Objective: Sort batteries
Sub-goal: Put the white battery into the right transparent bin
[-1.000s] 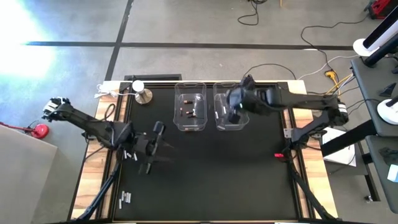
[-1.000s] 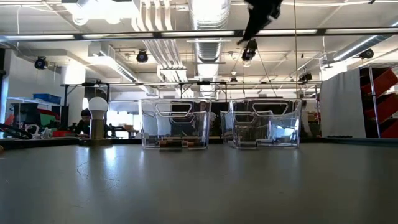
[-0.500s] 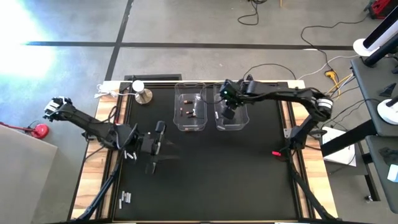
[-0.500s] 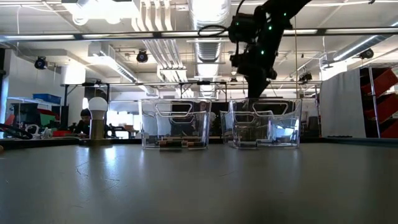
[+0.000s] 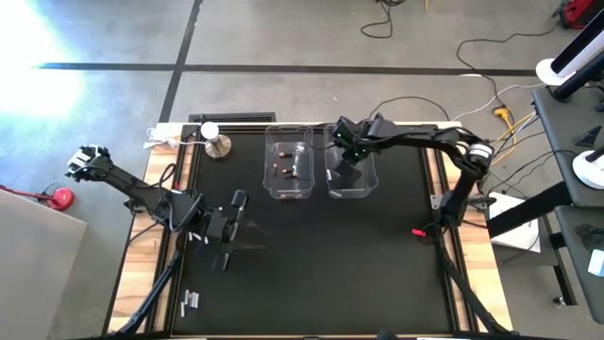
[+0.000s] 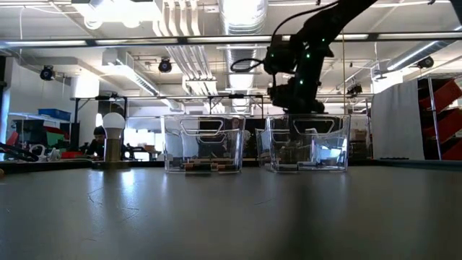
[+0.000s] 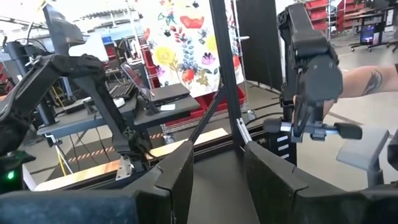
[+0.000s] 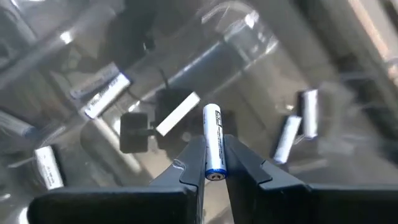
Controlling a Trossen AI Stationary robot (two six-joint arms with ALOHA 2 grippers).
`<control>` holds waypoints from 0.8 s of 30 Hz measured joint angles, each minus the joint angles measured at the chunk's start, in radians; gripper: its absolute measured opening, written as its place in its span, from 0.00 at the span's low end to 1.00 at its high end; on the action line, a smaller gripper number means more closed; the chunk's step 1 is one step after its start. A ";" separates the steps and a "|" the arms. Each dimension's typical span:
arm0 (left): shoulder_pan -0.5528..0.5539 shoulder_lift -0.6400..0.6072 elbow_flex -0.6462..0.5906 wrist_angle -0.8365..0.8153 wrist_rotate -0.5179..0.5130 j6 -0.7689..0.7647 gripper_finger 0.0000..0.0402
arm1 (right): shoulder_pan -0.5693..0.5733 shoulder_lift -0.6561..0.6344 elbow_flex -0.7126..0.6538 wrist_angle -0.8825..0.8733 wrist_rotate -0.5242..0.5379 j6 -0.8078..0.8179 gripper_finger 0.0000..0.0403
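1. Between the fingers of my right end effector (image 8: 212, 169) sat a white battery (image 8: 213, 140) with a blue end, clamped and standing lengthwise.
2. Below it lay the right clear bin (image 5: 362, 185), where several more white batteries (image 8: 286, 138) rested on the bottom.
3. My right end effector (image 5: 345, 176) hung over that bin, at its rim in the low view.
4. Beside it stood the left clear bin (image 5: 288, 191), holding dark batteries (image 5: 288, 171).
5. My left end effector (image 5: 229, 248) waited over the black counter (image 5: 359, 274), fingers (image 7: 177, 176) parted and empty.
6. A few loose batteries (image 5: 190, 301) lay near the counter's front-left corner.
7. A white light bulb on a metal base stood at the rear left.
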 joint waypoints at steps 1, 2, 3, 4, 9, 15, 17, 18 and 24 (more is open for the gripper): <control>-0.001 0.000 0.000 0.000 0.000 0.000 0.31 | -0.001 0.014 -0.002 0.001 -0.010 0.008 0.09; -0.002 0.000 0.000 0.000 0.000 0.000 0.31 | -0.001 0.028 -0.003 0.002 -0.018 0.009 0.09; -0.002 0.000 0.000 0.001 0.000 0.000 0.31 | -0.001 0.043 -0.004 0.003 -0.020 0.009 0.09; -0.002 0.000 0.000 0.000 0.001 0.000 0.31 | -0.001 0.060 -0.004 0.004 -0.021 0.011 0.09; -0.004 0.000 0.000 -0.002 0.011 0.034 0.31 | -0.001 0.138 -0.002 0.008 -0.052 0.017 0.09; -0.004 0.001 0.000 -0.006 0.011 0.035 0.31 | 0.001 0.174 0.000 0.026 -0.053 0.042 0.09; -0.006 0.001 0.000 -0.006 0.011 0.035 0.31 | 0.002 0.173 0.000 0.022 -0.054 0.061 0.10; -0.007 0.001 0.000 -0.005 0.011 0.035 0.31 | 0.005 0.172 0.000 0.020 -0.054 0.069 0.11; -0.019 0.001 0.000 -0.009 0.011 0.044 0.31 | 0.033 0.123 0.013 0.015 -0.037 0.099 0.25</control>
